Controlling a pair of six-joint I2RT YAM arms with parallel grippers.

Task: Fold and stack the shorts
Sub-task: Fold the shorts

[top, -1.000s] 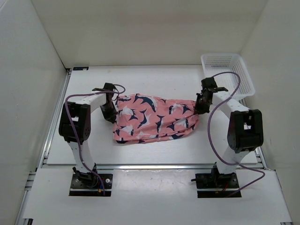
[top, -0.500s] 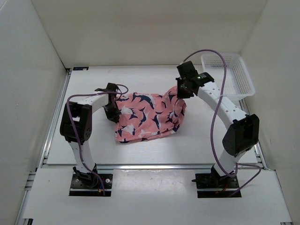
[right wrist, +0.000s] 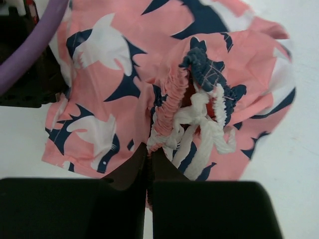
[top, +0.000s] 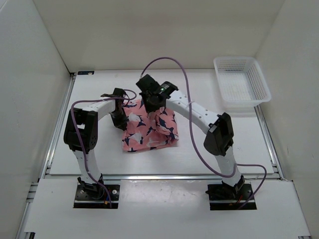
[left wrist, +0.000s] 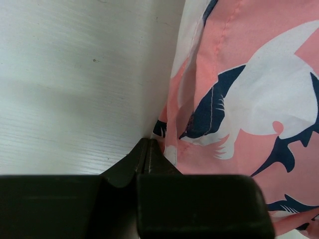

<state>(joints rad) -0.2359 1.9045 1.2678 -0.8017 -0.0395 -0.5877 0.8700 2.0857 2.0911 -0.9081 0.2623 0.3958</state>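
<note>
The coral-pink shorts (top: 148,132) with navy-and-white shapes lie bunched at the table's middle left, partly doubled over. My right gripper (top: 152,103) hangs over their top edge, shut on the gathered elastic waistband (right wrist: 168,102) beside the white drawstring (right wrist: 202,127); its tips (right wrist: 149,148) pinch the pink elastic. My left gripper (top: 118,118) is low at the shorts' left edge. In the left wrist view its jaws (left wrist: 149,145) are closed at the hem of the shorts (left wrist: 249,99), with the fabric's edge running in at the tip.
A white mesh basket (top: 241,82) stands at the back right corner. White walls enclose the table on three sides. The right arm stretches across the middle, its purple cable (top: 169,62) arching above.
My right gripper has carried the waistband from the right end leftward across the shorts, so the cloth now lies doubled and much narrower. The left gripper has stayed put.
</note>
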